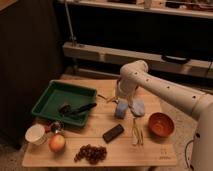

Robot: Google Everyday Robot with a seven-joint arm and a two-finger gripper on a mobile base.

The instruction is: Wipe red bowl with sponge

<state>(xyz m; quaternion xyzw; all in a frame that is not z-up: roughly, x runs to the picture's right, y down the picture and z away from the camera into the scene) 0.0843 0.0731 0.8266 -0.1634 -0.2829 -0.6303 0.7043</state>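
Because a pale blue-grey cloth [138, 106] lies beside the small blue rectangular sponge [121, 109], the open, empty claw [119, 98] above may grab both.

White arm [167, 93], smooth shell, thick tube links with rounded joint housings, runs from the right edge of frame to centre. Row of small dark dots along the long link, screws or holes, can't tell. Bulbous white joint cap [134, 72] at upper centre. Gripper [119, 98] at frame centre just under that cap, darker, jaws spread, mostly in shadow.
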